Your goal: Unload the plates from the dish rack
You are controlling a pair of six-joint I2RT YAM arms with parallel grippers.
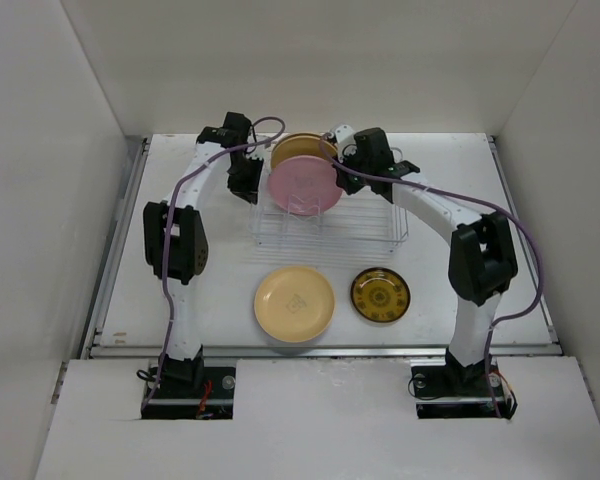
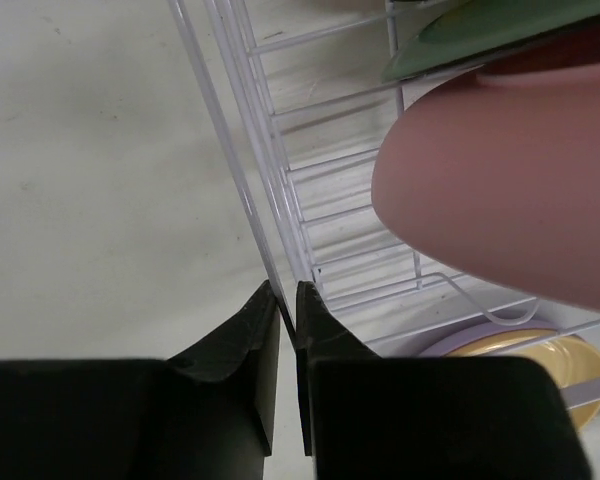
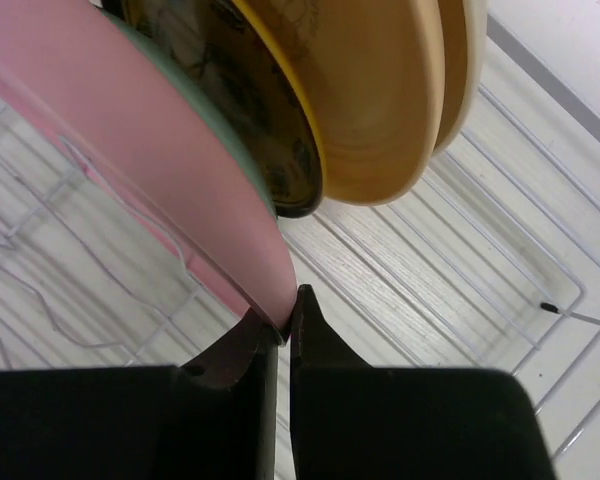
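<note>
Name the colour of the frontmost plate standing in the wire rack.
Pink, plain round plate; top external view.

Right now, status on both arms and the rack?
Right fingers shut on pink plate rim. Left fingers pinching dish rack wire. Teal plate close behind pink plate.

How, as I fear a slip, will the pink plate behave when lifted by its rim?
The pink plate looks stiff and smooth, so it probably keeps its shape but may pivot or slip in the right gripper, which pinches only its rim. Standing on edge in the dish rack, it could roll or tip once freed.
</note>
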